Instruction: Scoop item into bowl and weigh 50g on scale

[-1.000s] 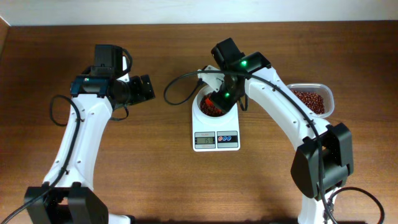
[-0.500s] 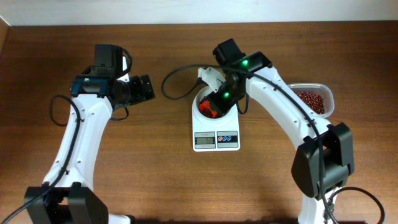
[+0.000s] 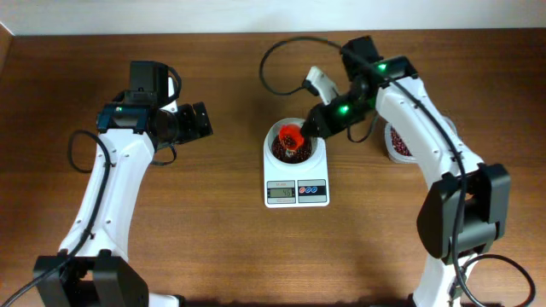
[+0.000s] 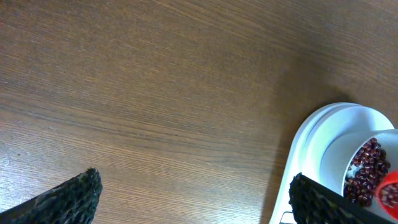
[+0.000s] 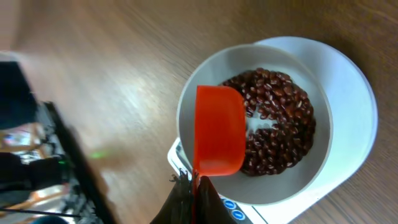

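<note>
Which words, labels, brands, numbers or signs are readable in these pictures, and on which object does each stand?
No text is readable in any view.
On the scale, the display: too small and blurred to read.
The round buttons beside it: any marks are too small to read.

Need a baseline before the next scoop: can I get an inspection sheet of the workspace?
Surface: brown wooden table; no spills seen.
Job's things: white bowl sits on the scale and holds beans; display too small to read.
Clutter: clear tub of more beans, partly hidden by the right arm; nothing else seen.
Grippers: right gripper fingers shut on the red scoop, which hangs over the bowl; left gripper open, empty, apart from the scale.
Cables: black cable loops beyond the bowl; second cable beside the left arm.
Surroundings: pale wall along the far edge.
</note>
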Motion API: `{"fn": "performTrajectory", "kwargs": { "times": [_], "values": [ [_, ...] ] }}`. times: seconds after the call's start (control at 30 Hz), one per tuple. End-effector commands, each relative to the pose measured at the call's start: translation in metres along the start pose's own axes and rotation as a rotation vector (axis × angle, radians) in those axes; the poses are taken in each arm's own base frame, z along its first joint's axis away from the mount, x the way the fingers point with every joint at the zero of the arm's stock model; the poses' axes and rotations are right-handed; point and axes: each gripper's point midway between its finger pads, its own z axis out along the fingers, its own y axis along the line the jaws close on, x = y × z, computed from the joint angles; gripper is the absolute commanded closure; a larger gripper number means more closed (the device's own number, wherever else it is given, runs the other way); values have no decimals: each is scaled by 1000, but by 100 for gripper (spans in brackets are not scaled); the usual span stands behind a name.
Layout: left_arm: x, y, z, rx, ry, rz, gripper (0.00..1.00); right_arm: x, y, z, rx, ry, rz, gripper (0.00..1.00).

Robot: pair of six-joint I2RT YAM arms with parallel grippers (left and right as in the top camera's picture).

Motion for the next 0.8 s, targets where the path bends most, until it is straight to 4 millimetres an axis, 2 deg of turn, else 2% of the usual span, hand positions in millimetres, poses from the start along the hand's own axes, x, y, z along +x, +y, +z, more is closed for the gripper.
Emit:
{"fn": "performTrajectory", "kwargs": {
  "times": [0.0, 0.13, 0.53, 0.77],
  "values": [
    [0, -3, 2, 8, 5, 6, 1, -3, 6, -6, -123, -42, 47, 96],
    [0, -3, 2, 7, 6, 6, 1, -3, 0, -10, -117, -51, 57, 96],
    [0, -3, 2, 7, 6, 7, 1, -7, 1, -12, -114, -62, 41, 96],
    [0, -3, 2, 8, 6, 7, 1, -22, 7, -34, -42, -97, -10, 96]
  ]
}}
